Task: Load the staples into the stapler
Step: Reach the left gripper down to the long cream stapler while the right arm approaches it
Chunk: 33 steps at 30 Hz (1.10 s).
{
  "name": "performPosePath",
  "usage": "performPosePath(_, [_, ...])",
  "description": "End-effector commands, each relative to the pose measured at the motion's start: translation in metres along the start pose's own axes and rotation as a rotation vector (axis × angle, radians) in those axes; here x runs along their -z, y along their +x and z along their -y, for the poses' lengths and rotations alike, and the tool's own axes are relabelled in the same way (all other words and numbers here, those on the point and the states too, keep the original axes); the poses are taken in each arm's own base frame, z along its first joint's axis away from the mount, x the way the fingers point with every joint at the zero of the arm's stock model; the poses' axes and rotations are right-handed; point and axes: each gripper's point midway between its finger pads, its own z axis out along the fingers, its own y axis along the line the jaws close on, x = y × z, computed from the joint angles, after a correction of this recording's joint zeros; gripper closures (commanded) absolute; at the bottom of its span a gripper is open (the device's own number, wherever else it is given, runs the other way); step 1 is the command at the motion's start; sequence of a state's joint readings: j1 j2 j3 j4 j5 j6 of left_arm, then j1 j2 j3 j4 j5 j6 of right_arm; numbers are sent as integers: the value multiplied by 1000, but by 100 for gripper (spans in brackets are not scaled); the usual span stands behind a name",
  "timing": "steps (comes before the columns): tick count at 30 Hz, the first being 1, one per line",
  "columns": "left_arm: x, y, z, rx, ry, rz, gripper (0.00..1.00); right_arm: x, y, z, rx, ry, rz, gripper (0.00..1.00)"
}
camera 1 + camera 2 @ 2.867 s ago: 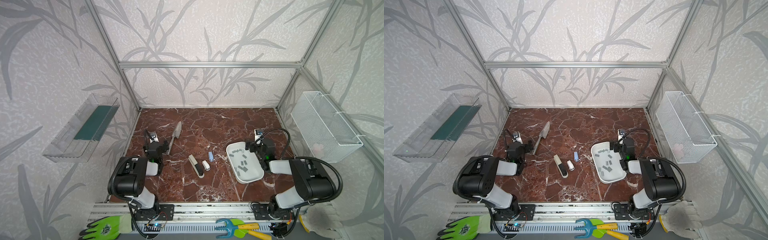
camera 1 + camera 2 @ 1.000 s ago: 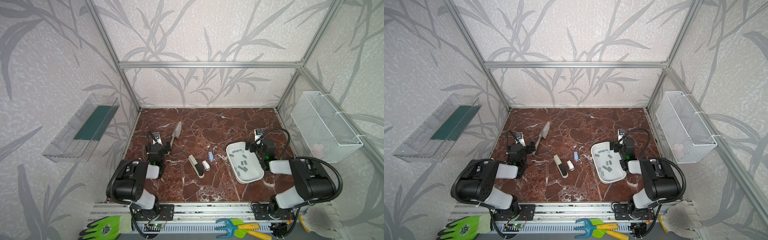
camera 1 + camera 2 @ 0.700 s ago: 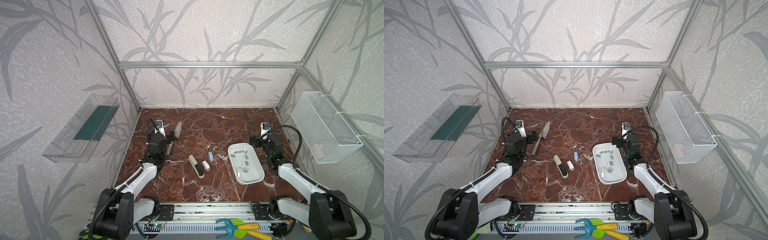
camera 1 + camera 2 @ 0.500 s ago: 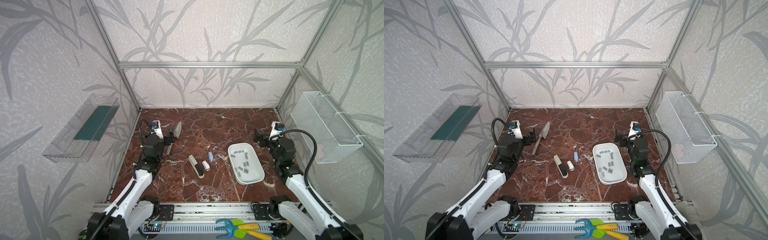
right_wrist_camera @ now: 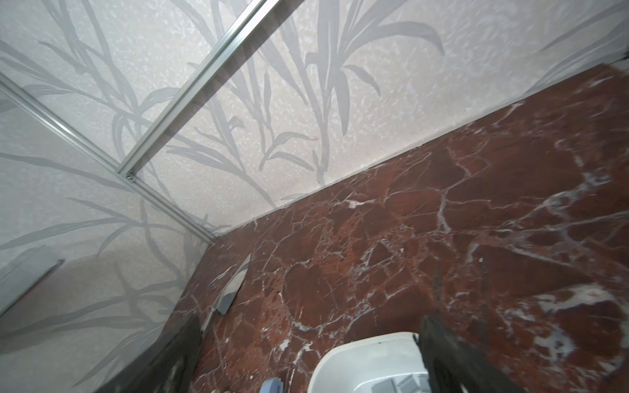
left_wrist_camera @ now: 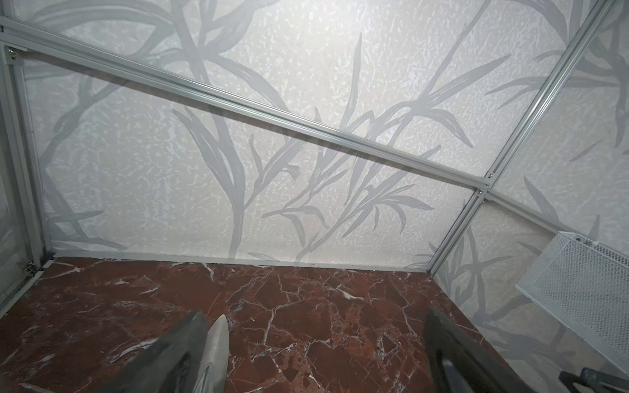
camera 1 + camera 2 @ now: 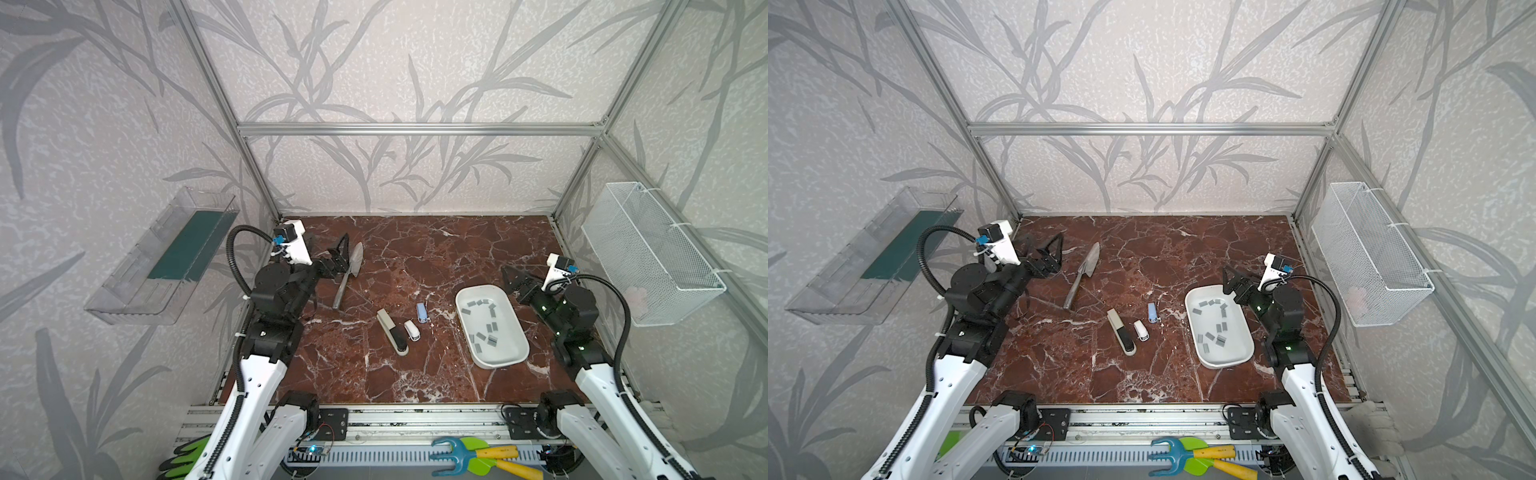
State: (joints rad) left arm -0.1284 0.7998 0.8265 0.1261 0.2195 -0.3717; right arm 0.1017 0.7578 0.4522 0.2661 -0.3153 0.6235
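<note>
on the right side of the marble tabletop [image 7: 419, 249], a white tray [image 7: 497, 365] holds the staples [image 7: 492, 340], about a dozen small grey strips lying loose and flat, none yet lifted. near the middle lie three staplers: a long beige-and-black stapler [image 7: 392, 333], a small white stapler [image 7: 412, 331] just beside it, and a small blue stapler [image 7: 422, 312] a little farther back. all three look closed, and which one is meant cannot be told. the right gripper [image 7: 514, 279] hangs over the tray's far right edge with its jaws spread wide and nothing between them. the left gripper [image 7: 1042, 249] hovers at the far left, next to a metal trowel [image 7: 348, 276], equally wide and empty. the work looks to be at its very start, the reach toward a first pick. the next move likely calls for the right gripper to drop into the tray and pinch one thin strip by its long edges, which is hard because the strips lie flat on the tray floor. meanwhile the left gripper would cross toward the middle to steady and open a stapler.
</note>
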Motion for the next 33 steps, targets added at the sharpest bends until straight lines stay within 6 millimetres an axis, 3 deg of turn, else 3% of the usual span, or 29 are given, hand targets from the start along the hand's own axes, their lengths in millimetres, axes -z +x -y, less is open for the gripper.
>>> performPosePath(1, [-8, -14, 13, 80, 56, -17, 1, -2, 13, -71, 24, -280, -107, 1])
performPosePath(5, [-25, -39, 30, -42, 89, -82, 3, 3, 55, -126, 228, -361, -165, 1])
performPosePath(7, [-27, -35, 54, -253, 236, -142, 13, 12, 75, -150, 314, -416, -168, 0])
performPosePath(9, [-22, -8, 61, -476, 346, -201, 21, 19, 95, -164, 370, -458, -182, 1])
performPosePath(11, [-21, 28, 46, -629, 357, -245, 19, 21, 114, -166, 394, -480, -193, 5])
performPosePath(14, [-13, 99, 24, -893, 452, -359, 19, 24, 141, -167, 467, -560, -184, 8])
performPosePath(16, [0, 158, 5, -1008, 549, -511, 21, 25, 158, -163, 541, -587, -183, 12])
performPosePath(18, [14, 200, -6, -1070, 657, -626, 21, 24, 171, -156, 594, -591, -181, 16])
performPosePath(20, [17, 218, -6, -1052, 726, -679, 24, 22, 181, -147, 633, -584, -189, 21])
performPosePath(24, [31, 240, 20, -958, 959, -669, 26, 19, 199, -136, 648, -572, -251, 26])
performPosePath(29, [56, 296, 34, -1117, 1197, -821, 31, 17, 220, -121, 643, -535, -326, 31])
performPosePath(33, [69, 322, 43, -1200, 1302, -859, 31, 13, 219, -116, 655, -496, -322, 31])
